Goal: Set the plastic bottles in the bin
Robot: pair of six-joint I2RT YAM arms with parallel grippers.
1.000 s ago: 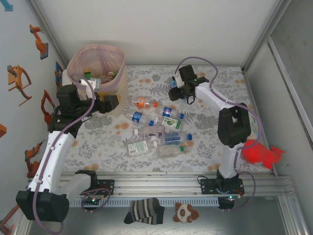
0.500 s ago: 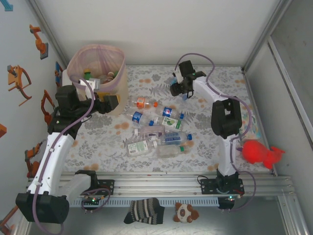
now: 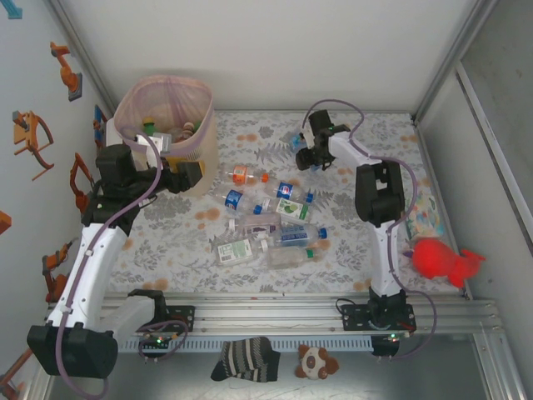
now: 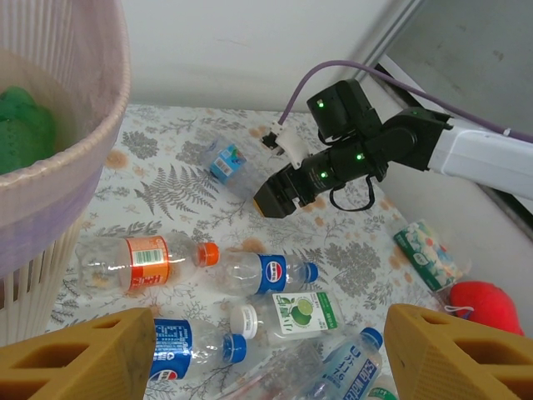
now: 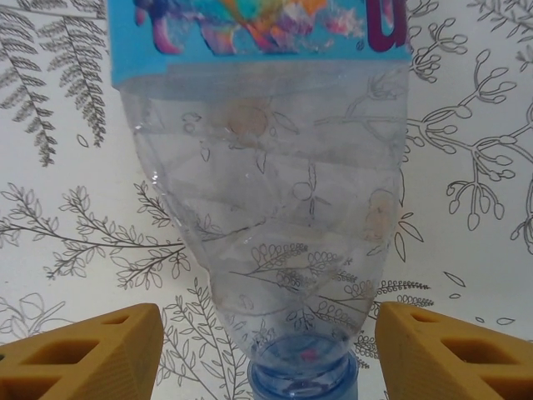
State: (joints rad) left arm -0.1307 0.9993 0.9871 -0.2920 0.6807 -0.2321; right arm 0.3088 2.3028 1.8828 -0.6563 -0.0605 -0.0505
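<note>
With its fingers spread wide, the right gripper (image 5: 266, 354) sits low over the floral mat (image 5: 75, 208). A clear bottle with a blue label (image 5: 265, 192) lies between the two orange fingers (image 5: 83, 350), its blue cap toward the wrist camera. The jaws are open and not closed on it. In the top view you find this gripper (image 3: 310, 155) at the far side of the mat, well apart from the bin (image 3: 204, 146).

The left gripper (image 4: 266, 358) is also open, its fingers far apart and holding nothing. In the top view it (image 3: 188, 177) hangs just beside the near right wall of the bin. The bin stands at the far left corner, lined with a pink bag, and you can see several bottles (image 3: 158, 133) already inside.

Check the mat between the two arms for the loose bottles:
- an orange-capped bottle (image 4: 141, 260) nearest the bin;
- a blue-labelled bottle (image 4: 266, 272) just beside it;
- a lime-labelled bottle (image 4: 298, 312) nearer the arm bases;
- a cluster of further bottles (image 3: 266, 237) at the middle of the mat.

A red plush toy (image 3: 441, 258) lies at the right edge, well apart from the bottles.
</note>
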